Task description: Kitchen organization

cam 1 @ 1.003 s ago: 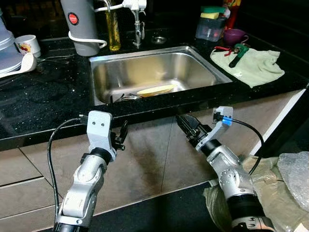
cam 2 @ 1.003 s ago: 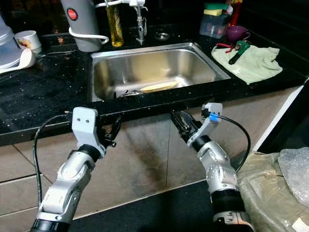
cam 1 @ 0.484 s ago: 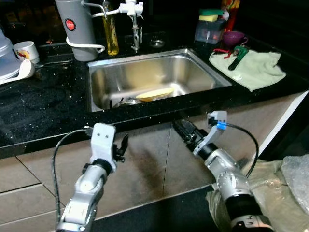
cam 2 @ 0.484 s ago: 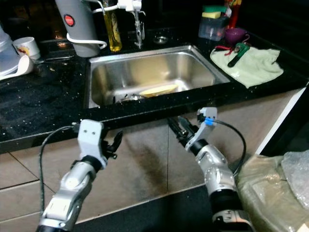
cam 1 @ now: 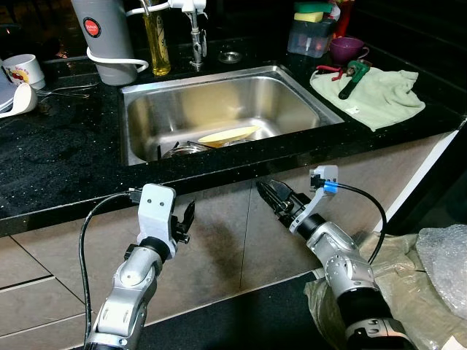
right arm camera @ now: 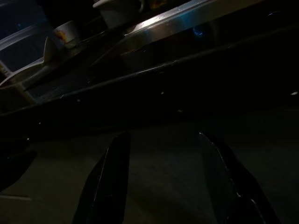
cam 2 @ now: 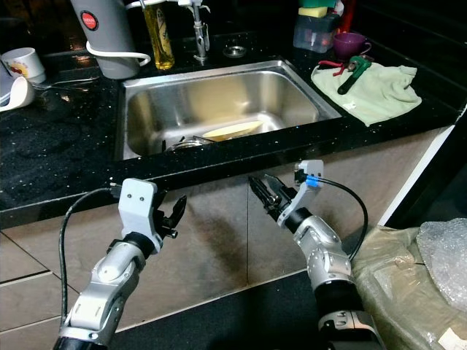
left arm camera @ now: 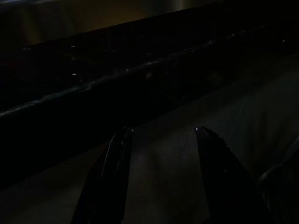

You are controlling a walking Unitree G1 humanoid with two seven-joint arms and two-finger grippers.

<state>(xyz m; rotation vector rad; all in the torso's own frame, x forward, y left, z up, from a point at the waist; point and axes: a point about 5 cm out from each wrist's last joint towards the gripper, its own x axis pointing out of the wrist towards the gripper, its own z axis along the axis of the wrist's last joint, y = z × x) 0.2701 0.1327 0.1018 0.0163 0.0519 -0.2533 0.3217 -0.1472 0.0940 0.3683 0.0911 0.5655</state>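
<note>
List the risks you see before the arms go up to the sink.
1. Both the left gripper and the right gripper sit below the overhanging edge of the black counter, open and empty; raised straight up, they could strike it.
2. The yellow board lies tilted over dishes in the sink; a nudge could make it slide.
3. The green-handled tool rests loose on the cloth and could be swept off.

Worktop (cam 1: 58, 157): black, white-speckled. Sink (cam 1: 292, 84): silver steel, pale yellow dish (cam 1: 228, 134) inside. Cloth (cam 1: 379, 95), upper right: pale green. Cup (cam 1: 349, 48): purple. Oil bottle (cam 1: 154, 44): yellow. Grey water filter, red dot. Cabinet fronts (cam 1: 219, 248): beige-brown.
</note>
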